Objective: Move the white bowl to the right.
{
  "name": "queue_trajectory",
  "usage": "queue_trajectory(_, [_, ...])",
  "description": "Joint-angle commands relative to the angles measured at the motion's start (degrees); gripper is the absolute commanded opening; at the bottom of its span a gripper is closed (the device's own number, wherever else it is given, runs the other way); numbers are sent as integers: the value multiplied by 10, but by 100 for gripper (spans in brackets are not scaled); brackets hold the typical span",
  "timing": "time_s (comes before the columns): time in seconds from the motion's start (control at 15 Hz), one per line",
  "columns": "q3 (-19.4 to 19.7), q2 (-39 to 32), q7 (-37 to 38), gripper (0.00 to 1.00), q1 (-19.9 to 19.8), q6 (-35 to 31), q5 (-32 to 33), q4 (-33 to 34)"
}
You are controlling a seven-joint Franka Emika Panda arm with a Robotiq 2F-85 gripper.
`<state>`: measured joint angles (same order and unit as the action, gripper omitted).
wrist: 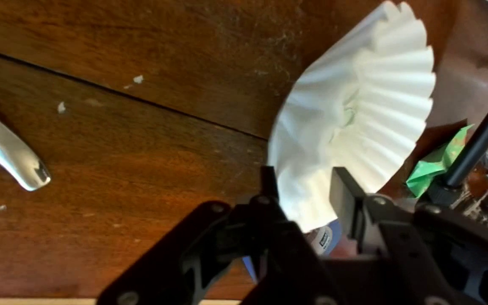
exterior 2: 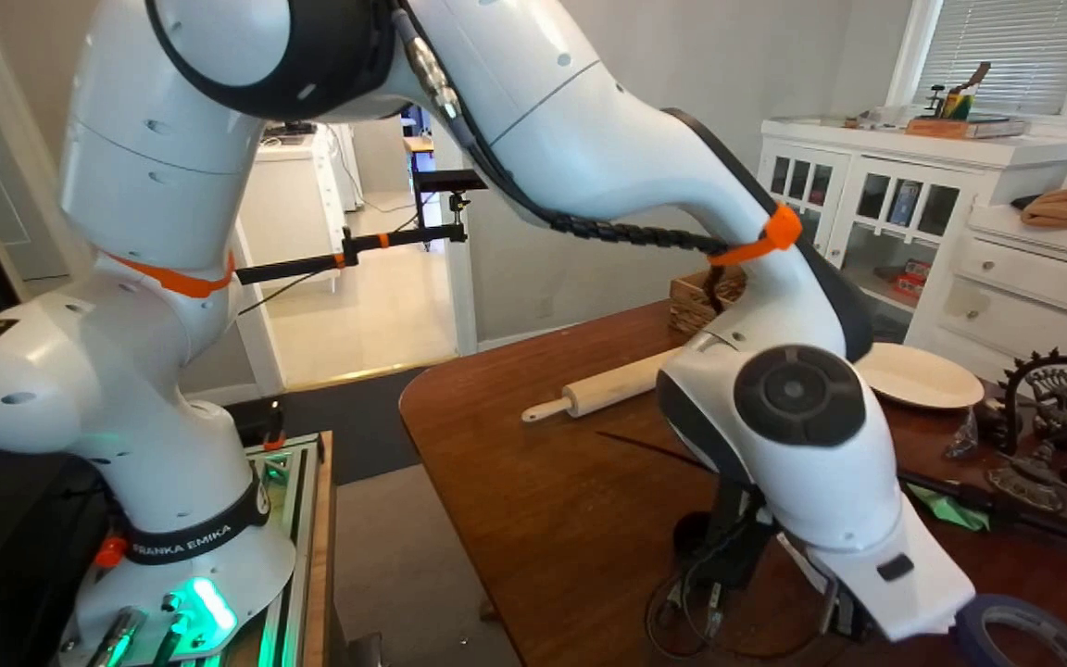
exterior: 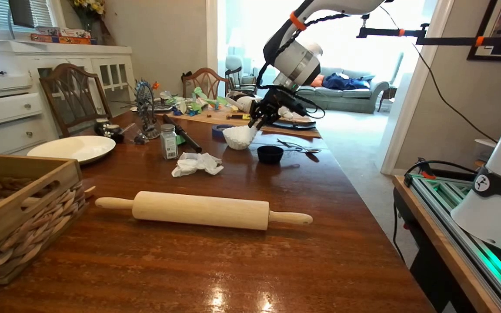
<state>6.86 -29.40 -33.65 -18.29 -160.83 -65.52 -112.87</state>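
The white bowl (exterior: 238, 138) is thin, fluted and paper-like. In an exterior view it stands on the brown table, beyond and left of the small black cup, and its right side rises to my fingertips. In the wrist view the bowl (wrist: 379, 97) looks like a long crescent, with its near end between my fingers. My gripper (wrist: 305, 178) has its fingers apart with a visible gap; the left finger is at the bowl's edge and the right one overlaps its pleats. My gripper also shows in an exterior view (exterior: 257, 123). The arm hides the bowl and my fingertips in the remaining exterior view.
A black cup (exterior: 270, 154) and silver utensils (exterior: 302, 148) lie right of the bowl. Blue tape (exterior: 221, 130) is behind it. A black rod (exterior: 185, 135), glass jar (exterior: 169, 142) and crumpled paper (exterior: 196, 164) are to its left. A rolling pin (exterior: 200, 210) lies in front.
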Motion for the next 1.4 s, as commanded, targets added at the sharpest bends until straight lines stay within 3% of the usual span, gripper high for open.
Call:
queue_trajectory(0.0, [69,104,117,71,119,-80,147,-136])
queue_trajectory(0.2, [198,132,211,93,261,-93,283,-205])
queue_trajectory(0.27, [238,153,219,99,303,-54,329,-221])
queue_trajectory(0.6, [416,182,294,100,500,33,561,-234])
queue_trajectory(0.73, [464,202,319,100,559,91,653,-223])
queue_trajectory(0.87, [484,243,336,100,599,152,743,-219])
queue_trajectory(1.0, [482,286,330,100,624,210,806,-215])
queue_trajectory(1.07, [368,323,333,100,523,239,849,-212])
queue_trajectory(1.13, [335,341,308,100,505,259,850,-215])
queue_trajectory(1.33, [196,383,214,100,400,309,790,-225])
